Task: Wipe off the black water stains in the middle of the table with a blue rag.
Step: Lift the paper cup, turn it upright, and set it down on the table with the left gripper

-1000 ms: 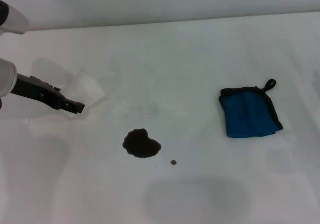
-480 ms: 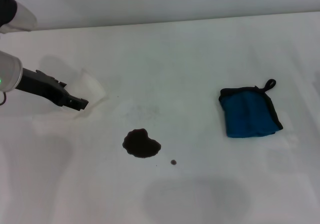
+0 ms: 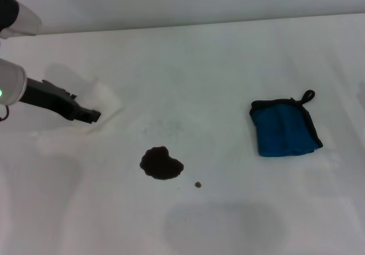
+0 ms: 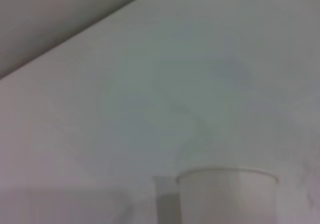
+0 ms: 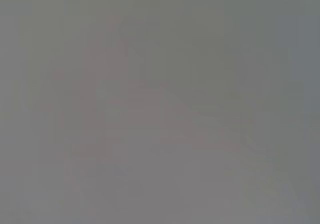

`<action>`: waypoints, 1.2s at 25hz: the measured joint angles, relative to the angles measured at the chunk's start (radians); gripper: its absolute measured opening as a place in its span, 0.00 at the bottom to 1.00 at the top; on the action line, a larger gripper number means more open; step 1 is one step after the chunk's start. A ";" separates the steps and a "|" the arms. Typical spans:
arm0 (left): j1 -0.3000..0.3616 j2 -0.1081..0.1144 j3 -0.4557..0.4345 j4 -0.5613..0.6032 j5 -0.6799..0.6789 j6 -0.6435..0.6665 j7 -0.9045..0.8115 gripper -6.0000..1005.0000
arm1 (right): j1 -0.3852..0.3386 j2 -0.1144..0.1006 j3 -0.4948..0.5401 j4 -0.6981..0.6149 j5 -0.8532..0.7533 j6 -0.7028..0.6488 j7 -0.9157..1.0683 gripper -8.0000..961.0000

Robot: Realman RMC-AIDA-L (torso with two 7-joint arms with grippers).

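The black water stains [image 3: 162, 162] form a dark blotch on the white table [image 3: 217, 67], just left of the middle, with a tiny dark dot [image 3: 198, 184] to its right. Folded flat at the right lies the blue rag [image 3: 284, 128], its black loop pointing away from me. My left gripper [image 3: 90, 116] reaches in from the left edge, well left of the blotch and far from the rag. Its tip is at a pale translucent cup [image 3: 102, 98]. The right gripper is out of view, and the right wrist view shows only plain grey.
In the left wrist view the pale cup [image 4: 226, 194] lies on its side on the table, close to the camera. The table's far edge [image 3: 188, 24] meets a grey wall. A faint shadow lies on the table near its front edge.
My left gripper has shifted slightly right and away from me, closer to the cup. The rag and the stains have not moved.
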 joint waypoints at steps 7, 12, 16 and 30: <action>0.007 -0.003 0.000 -0.007 -0.149 0.013 0.057 0.65 | -0.002 0.000 0.000 -0.007 0.001 -0.004 0.000 0.91; 0.047 -0.006 0.000 -0.008 -0.293 0.041 0.150 0.63 | -0.005 0.000 0.000 -0.010 0.001 0.000 0.000 0.91; 0.132 -0.006 0.000 -0.005 -0.491 0.097 0.289 0.63 | -0.006 -0.001 0.000 -0.016 0.001 0.002 0.000 0.91; 0.408 -0.008 -0.002 0.152 -0.956 0.215 0.825 0.63 | -0.002 -0.002 -0.010 -0.026 -0.007 0.003 0.000 0.91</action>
